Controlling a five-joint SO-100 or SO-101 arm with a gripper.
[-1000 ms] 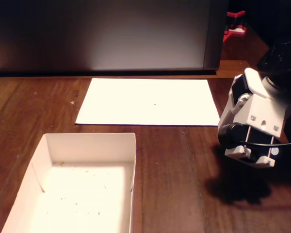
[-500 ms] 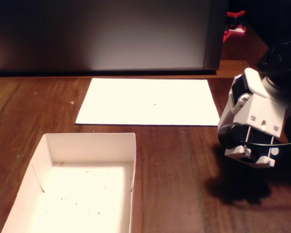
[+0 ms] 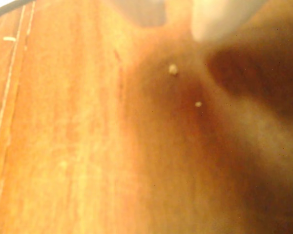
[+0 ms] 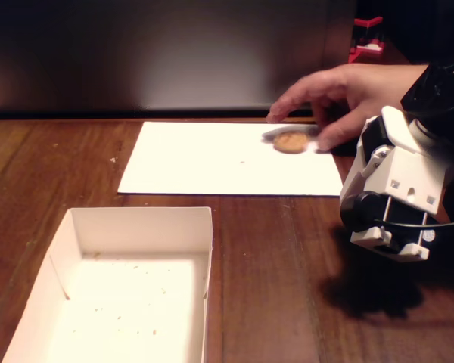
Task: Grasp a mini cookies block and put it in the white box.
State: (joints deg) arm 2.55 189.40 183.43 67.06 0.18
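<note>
Golden-brown and round, the small flat mini cookies block [image 4: 291, 141] sits on the flat white paper sheet [image 4: 212, 162], under a person's hand [image 4: 340, 94] (blurred, apparently placing it). The shallow white cardboard box [image 4: 136, 227] waits nearer the camera. The white gripper [image 4: 390, 242] hangs at right; I cannot tell whether its claw is apart or together. Reaching now risks striking the hand.

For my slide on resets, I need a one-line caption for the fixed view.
A human hand places a cookie on the paper sheet beside the empty white box.
</note>
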